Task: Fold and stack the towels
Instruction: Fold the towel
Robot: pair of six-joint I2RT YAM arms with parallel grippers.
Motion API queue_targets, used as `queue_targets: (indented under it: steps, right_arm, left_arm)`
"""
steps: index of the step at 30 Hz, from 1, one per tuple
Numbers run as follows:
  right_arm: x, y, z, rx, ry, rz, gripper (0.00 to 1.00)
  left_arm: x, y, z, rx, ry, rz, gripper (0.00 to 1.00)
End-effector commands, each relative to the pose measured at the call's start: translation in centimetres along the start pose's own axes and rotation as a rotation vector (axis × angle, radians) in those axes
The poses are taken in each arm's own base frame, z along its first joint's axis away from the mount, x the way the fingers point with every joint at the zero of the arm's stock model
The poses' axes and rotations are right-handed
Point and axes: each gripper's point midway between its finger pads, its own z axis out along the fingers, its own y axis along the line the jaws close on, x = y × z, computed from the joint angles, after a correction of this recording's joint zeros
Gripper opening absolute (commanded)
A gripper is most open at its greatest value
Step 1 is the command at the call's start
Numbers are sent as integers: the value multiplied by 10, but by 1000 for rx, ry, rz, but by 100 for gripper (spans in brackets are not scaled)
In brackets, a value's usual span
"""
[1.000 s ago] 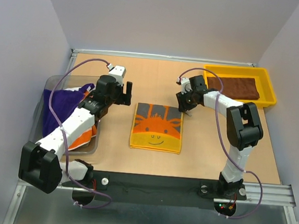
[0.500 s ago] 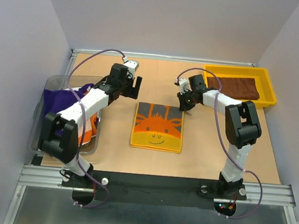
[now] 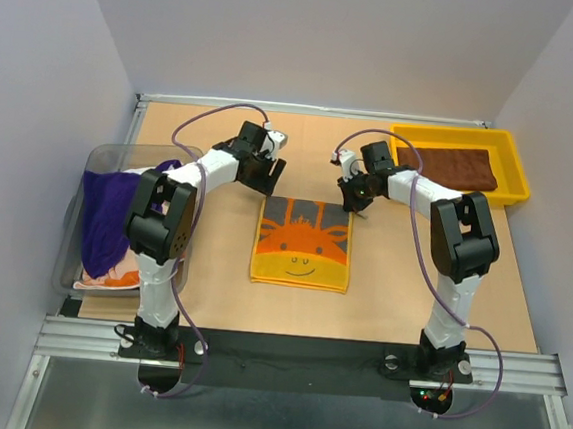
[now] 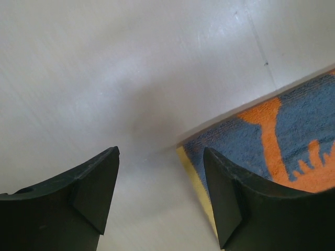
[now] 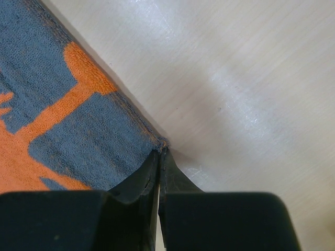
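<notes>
Tan tabletop (image 3: 402,275) carries the patterned towel (image 3: 302,243) at centre; the right gripper (image 3: 352,206) pinches its two o'clock corner, jaws fully closed. Left gripper (image 3: 267,178) hovers spread wide, empty, at the eleven o'clock corner. At nine o'clock, the clear bin (image 3: 106,159) half hides purple (image 3: 106,214) and orange (image 3: 120,278) towels; the brown towel (image 3: 449,167) lies in the yellow tray (image 3: 508,154).
</notes>
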Motion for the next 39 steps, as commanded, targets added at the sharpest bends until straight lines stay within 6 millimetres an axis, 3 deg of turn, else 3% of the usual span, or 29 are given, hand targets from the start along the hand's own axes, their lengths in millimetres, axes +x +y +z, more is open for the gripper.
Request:
queue_targets:
  steps: [1, 10, 19, 22, 24, 26, 27, 35, 39]
  right_arm:
    - [14, 0, 8, -20, 51, -6, 1]
    - [15, 1, 8, -21, 52, -7, 0]
    - [14, 1, 6, -17, 49, -4, 1]
    - [14, 0, 6, -11, 52, -3, 1]
    - [14, -2, 7, -2, 55, -1, 1]
    - [13, -3, 7, 3, 54, -2, 1]
    - [13, -4, 7, 4, 55, -2, 1]
    - [-3, -10, 9, 10, 24, -26, 1]
    - [-16, -17, 15, 19, 7, -48, 1]
  left_arm:
    - [-23, -14, -6, 82, -34, 42, 73]
    - [-1, -15, 18, 107, 56, 42, 58]
    - [29, -16, 29, 110, 128, 20, 57]
    - [31, -14, 29, 89, 128, 5, 57]
    - [29, -7, 28, 43, 116, -9, 50]
    - [29, -2, 29, 13, 112, -21, 38]
    - [32, 1, 30, -5, 114, -36, 28]
    - [64, -5, 20, -41, 117, -204, 25]
    - [54, 13, 1, -157, 42, -269, 25]
